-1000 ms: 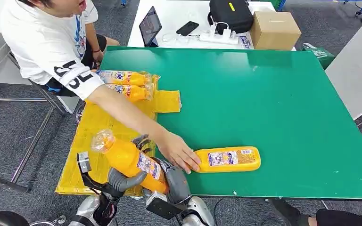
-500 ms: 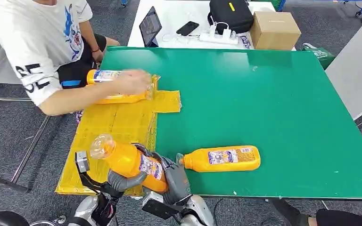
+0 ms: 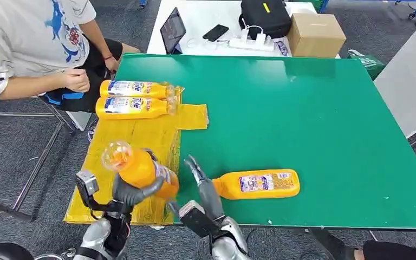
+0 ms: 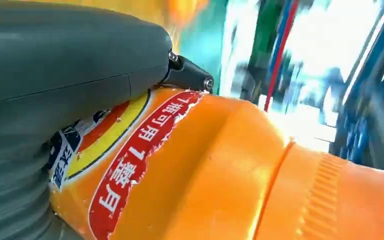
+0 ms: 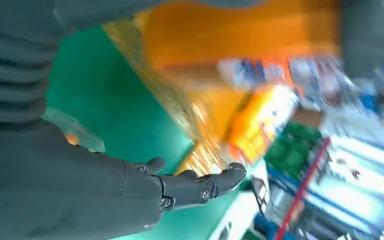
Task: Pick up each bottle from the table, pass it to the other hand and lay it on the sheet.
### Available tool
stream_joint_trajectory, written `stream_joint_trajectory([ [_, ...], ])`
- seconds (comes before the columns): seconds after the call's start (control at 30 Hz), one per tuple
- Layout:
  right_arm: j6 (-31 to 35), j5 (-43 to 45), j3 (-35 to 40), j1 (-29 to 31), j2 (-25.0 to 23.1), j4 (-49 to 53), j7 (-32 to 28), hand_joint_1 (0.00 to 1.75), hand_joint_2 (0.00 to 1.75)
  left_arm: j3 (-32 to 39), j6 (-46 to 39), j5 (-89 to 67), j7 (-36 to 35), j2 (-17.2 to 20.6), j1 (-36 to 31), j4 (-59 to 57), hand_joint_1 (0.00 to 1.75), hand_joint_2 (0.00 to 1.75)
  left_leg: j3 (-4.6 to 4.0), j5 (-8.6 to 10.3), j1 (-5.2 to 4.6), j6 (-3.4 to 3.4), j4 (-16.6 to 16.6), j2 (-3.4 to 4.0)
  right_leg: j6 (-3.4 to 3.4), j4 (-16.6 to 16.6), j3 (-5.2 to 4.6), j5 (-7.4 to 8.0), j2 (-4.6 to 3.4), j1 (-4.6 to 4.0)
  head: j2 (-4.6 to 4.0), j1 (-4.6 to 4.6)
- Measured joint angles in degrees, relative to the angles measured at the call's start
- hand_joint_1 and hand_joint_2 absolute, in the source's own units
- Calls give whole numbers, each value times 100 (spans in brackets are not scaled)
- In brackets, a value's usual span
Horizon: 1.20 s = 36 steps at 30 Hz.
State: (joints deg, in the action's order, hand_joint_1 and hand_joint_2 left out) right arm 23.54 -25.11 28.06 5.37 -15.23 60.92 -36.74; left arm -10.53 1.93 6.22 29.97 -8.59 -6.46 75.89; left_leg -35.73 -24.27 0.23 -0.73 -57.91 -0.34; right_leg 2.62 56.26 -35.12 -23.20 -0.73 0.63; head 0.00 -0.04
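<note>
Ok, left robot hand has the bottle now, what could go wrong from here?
1. The held bottle sits tilted in the left robot hand, above the near edge of the yellow sheet; if it slips it could roll off toward the floor.
2. The open right robot hand is close to the bottle on the table; a careless swing could knock it.
3. A person's hand rests near the two laid bottles, so watch it while placing.
</note>
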Motion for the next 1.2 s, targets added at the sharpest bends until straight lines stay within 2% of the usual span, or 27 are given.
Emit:
stream_joint_trajectory([
  [0.1,11,249,-46,-106,17,489,-155,0,0,251,-1173,-950,321,-44,-232,92,175,175,2,0,0,0,0,4,0,0,0,2,-2,0,0,-2],
  [0.23,73,424,-65,-235,48,1055,-255,0,0,472,-1704,-1381,463,-70,-446,109,175,175,0,0,0,0,0,1,0,0,0,1,0,0,0,-2],
  [0.3,329,594,-70,-273,52,1307,-297,0,0,568,-2205,-1820,533,-70,-574,100,175,175,0,0,0,0,0,4,0,1,-2,1,-1,0,0,-2],
  [0.43,1323,546,59,-268,109,1927,-330,0,0,785,-3043,-2806,483,-26,-1075,-202,175,175,-1,1,0,0,0,2,1,0,1,2,0,0,0,-4],
  [0.53,1464,524,129,-272,146,2218,-332,0,0,883,-3295,-3186,456,13,-1364,-497,175,175,-1,1,0,0,0,2,2,1,1,2,0,1,0,-4],
  [0.63,1604,594,155,-262,166,2464,-334,0,0,883,-3670,-4358,142,109,-1677,-1032,175,175,-1,2,0,0,-1,0,2,1,1,2,0,0,0,-2],
  [0.77,1615,677,155,-263,184,2690,-334,0,0,802,-3718,-5234,-79,276,-2032,-1859,175,175,0,2,0,1,-1,5,2,2,-1,3,-2,0,0,-2],
  [0.97,1648,677,153,-264,190,2825,-334,0,0,776,-3723,-5269,-97,361,-2210,-2341,175,175,-2,1,0,1,-1,5,2,2,-2,2,-1,0,0,-2],
  [1.07,1650,736,149,-267,190,2915,-332,0,0,651,-3768,-5928,-364,427,-2330,-2576,175,175,-2,1,0,1,-1,3,2,1,-3,1,-1,1,0,-2],
  [1.2,1650,931,122,-277,216,3250,-334,0,0,257,-3224,-7136,-724,667,-2647,-3330,175,175,-1,1,0,1,-1,7,2,2,-3,3,-2,1,0,-2],
])
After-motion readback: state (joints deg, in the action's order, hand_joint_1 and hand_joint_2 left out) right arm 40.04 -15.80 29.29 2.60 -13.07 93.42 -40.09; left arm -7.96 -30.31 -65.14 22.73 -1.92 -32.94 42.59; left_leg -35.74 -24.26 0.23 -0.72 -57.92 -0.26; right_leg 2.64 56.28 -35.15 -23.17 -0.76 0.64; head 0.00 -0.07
